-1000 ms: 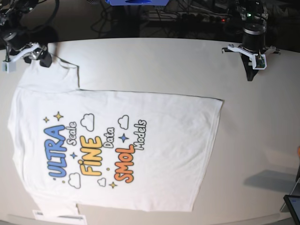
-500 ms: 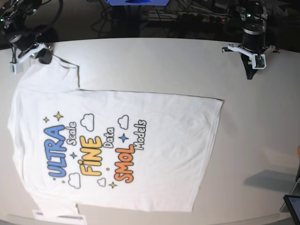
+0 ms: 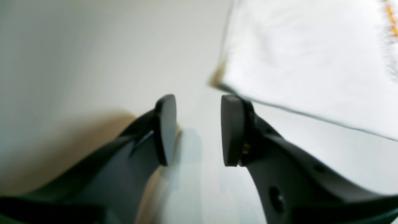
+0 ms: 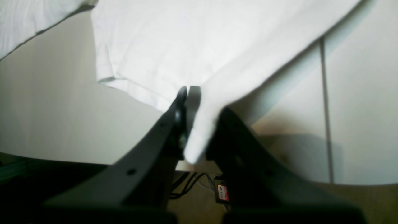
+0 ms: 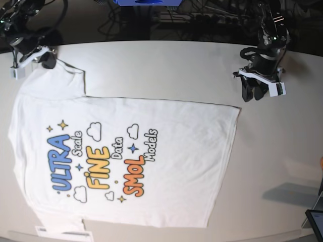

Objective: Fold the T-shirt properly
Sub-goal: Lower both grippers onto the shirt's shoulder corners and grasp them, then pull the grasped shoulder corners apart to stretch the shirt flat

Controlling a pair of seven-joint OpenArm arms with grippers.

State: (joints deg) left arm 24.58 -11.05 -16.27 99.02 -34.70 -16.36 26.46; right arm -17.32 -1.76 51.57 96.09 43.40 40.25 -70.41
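Observation:
The T-shirt [image 5: 126,156] lies flat on the white table [image 5: 166,65], colourful print facing up, collar end at the left. My right gripper [image 5: 46,59] sits at the far left corner on the upper sleeve. In the right wrist view this gripper [image 4: 190,91] is shut on a fold of the white T-shirt [image 4: 199,46], and the cloth runs down between its fingers. My left gripper [image 5: 252,93] hovers well above the table beside the hem corner. In the left wrist view it [image 3: 199,130] is open and holds nothing, with the T-shirt [image 3: 311,62] corner close ahead to the right.
The table's far edge runs behind both arms, with dark cables [image 5: 202,20] beyond it. A white label [image 5: 63,233] lies at the near left edge, and a dark screen [image 5: 316,222] stands at the near right corner. A seam [image 4: 325,109] crosses the tabletop.
My left gripper has come down and moved toward the shirt's hem corner, and its jaws have opened. My right gripper shifted slightly on the sleeve and closed on it.

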